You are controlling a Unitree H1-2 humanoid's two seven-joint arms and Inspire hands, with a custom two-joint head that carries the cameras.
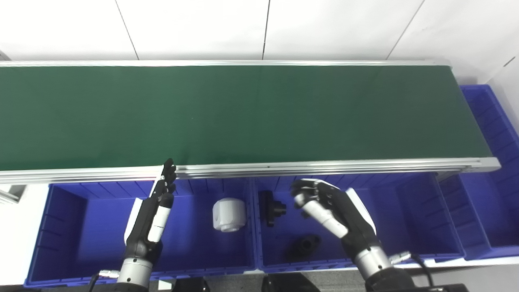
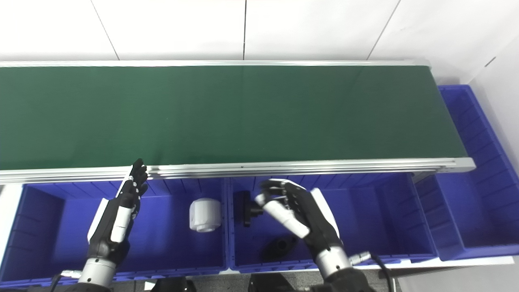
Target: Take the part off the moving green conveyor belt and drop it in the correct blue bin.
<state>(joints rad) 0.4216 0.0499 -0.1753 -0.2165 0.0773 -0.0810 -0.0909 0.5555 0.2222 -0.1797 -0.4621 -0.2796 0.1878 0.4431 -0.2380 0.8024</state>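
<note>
We see the matte green conveyor belt (image 1: 243, 113) bare, framed in aluminium. Below it, the left blue bin (image 1: 61, 243) holds a white cylindrical part (image 1: 229, 214); the middle bin (image 1: 409, 227) holds two black parts (image 1: 272, 207). Our left hand (image 1: 156, 211) is flat-fingered and empty; our right hand (image 1: 328, 207) is loosely curled, holding nothing.

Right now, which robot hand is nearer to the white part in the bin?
Left. The left robot hand hovers beside the white part over the same bin; the right robot hand is over the next bin, farther off.
</note>
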